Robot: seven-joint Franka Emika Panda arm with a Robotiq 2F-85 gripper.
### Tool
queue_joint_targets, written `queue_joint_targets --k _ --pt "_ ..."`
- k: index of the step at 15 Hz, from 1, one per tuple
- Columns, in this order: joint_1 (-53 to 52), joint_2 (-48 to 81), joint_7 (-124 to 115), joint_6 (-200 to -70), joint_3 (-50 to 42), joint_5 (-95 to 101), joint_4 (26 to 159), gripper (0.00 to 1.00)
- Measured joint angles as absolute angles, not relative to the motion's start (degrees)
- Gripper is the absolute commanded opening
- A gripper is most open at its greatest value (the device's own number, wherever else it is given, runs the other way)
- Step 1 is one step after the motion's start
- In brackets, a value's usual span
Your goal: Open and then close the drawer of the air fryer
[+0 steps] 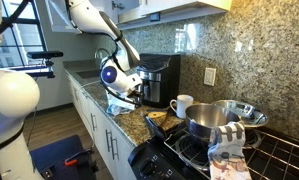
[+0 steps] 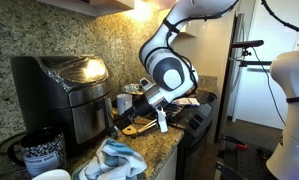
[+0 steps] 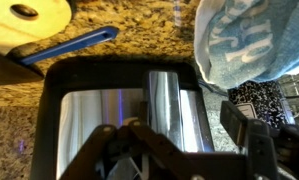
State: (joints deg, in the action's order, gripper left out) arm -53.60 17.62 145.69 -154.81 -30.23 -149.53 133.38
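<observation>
Opening judged pending: air fryer (image 2: pixel 64 95) drawer (image 3: pixel 89 110) appears shut.
Gripper (image 3: pixel 189 140) is seen open at handle's (image 3: pixel 174 95) six o'clock; handle to be clasped, pulled.

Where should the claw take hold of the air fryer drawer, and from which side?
Grip the silver handle at the middle of the drawer front, coming straight at the front of the air fryer. It looks like a narrow bar, so the claw can likely straddle it.

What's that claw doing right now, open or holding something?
Gripper: open, jaws apart on either side of the silver drawer handle.
</observation>
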Motion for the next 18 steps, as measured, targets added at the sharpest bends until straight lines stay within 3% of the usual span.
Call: queue_joint_targets --k 18 --pt "-58.99 16.62 141.38 -154.87 -34.54 -149.53 133.12 1.00"
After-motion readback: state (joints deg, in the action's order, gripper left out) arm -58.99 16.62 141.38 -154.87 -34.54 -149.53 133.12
